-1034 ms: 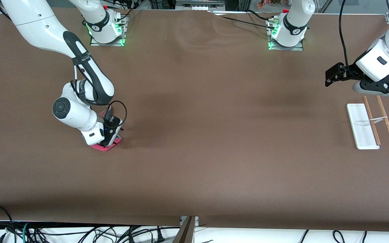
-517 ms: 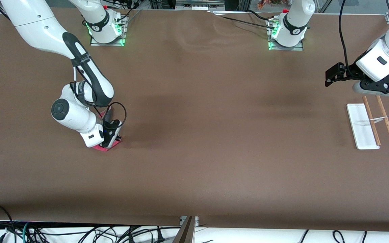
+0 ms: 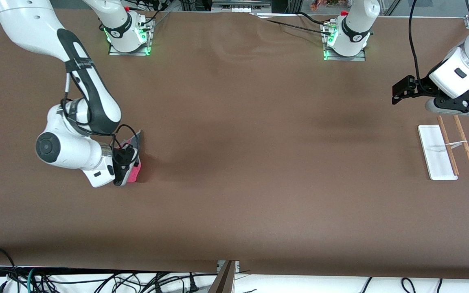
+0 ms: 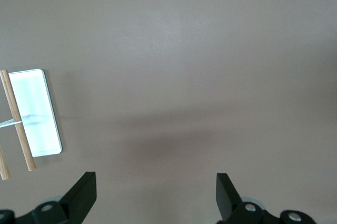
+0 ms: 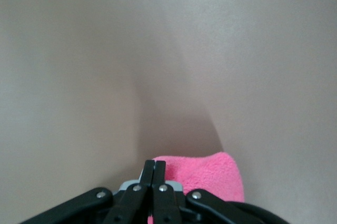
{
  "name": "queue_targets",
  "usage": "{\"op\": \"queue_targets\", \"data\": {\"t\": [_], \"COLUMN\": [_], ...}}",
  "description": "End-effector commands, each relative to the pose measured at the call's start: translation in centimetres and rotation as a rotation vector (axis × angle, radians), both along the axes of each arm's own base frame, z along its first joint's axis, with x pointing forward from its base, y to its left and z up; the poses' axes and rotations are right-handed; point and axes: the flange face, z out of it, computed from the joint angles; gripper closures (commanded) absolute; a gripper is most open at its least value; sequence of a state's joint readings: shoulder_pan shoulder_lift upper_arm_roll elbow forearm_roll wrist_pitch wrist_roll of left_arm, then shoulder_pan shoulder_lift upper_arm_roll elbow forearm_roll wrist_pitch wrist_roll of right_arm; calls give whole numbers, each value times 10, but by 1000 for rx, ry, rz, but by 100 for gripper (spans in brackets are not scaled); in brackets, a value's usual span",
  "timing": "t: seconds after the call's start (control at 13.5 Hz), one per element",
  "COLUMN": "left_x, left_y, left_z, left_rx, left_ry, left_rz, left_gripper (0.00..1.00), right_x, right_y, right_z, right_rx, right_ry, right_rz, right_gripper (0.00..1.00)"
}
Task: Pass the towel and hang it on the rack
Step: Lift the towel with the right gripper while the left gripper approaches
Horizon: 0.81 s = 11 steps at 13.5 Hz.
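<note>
The towel [image 3: 134, 173] hangs off the table from my right gripper [image 3: 130, 162], pink face low and a dark grey corner sticking up. In the right wrist view the jaws of the right gripper [image 5: 153, 164] are pressed together on the edge of the pink towel [image 5: 210, 174]. The rack [image 3: 438, 154] lies toward the left arm's end of the table, a white base with two brown rods [image 3: 448, 145] beside it. My left gripper [image 3: 452, 110] waits in the air over the rods' upper ends. Its fingers [image 4: 84, 192] stand wide open and empty, with the rack [image 4: 35, 113] off to one side.
Brown cloth covers the whole table [image 3: 259, 162], with slight wrinkles near the robots' bases. Loose cables [image 3: 96, 283] hang below the table's front edge. A broad bare stretch lies between the towel and the rack.
The right gripper has shut on the towel and lifted it off the table, swinging toward the right arm's end. The left arm has not moved.
</note>
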<state>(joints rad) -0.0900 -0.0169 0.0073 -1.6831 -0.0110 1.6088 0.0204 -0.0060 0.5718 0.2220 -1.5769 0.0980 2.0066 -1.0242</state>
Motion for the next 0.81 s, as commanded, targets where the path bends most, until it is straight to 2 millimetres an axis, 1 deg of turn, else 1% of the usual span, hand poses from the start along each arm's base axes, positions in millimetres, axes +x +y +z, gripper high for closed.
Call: {"op": "queue_targets", "data": {"t": [0.0, 0.22, 0.3, 0.37, 0.52, 0.59, 0.74], "left_x": [-3, -3, -3, -3, -3, -3, -3], "left_y": [-1, -1, -1, 0, -1, 0, 0], "left_z": [2, 2, 2, 2, 2, 2, 1], "left_rx": [-9, -9, -9, -8, -5, -3, -3], "left_ry": [8, 8, 9, 8, 8, 9, 11], "left_rz": [7, 7, 7, 9, 8, 8, 10], "left_gripper": [0, 0, 0, 0, 0, 0, 0], "right_x": [0, -5, -8, -12, -19, -24, -33], "right_y": [12, 19, 30, 36, 48, 58, 80], "right_z": [51, 113, 130, 146, 169, 180, 194], "right_rx": [-35, -105, -123, -142, -179, -200, -232], "right_ry": [85, 185, 199, 215, 247, 255, 271], "right_rz": [-58, -173, -190, -228, -320, -362, -438], "right_gripper": [100, 100, 100, 100, 100, 100, 100]}}
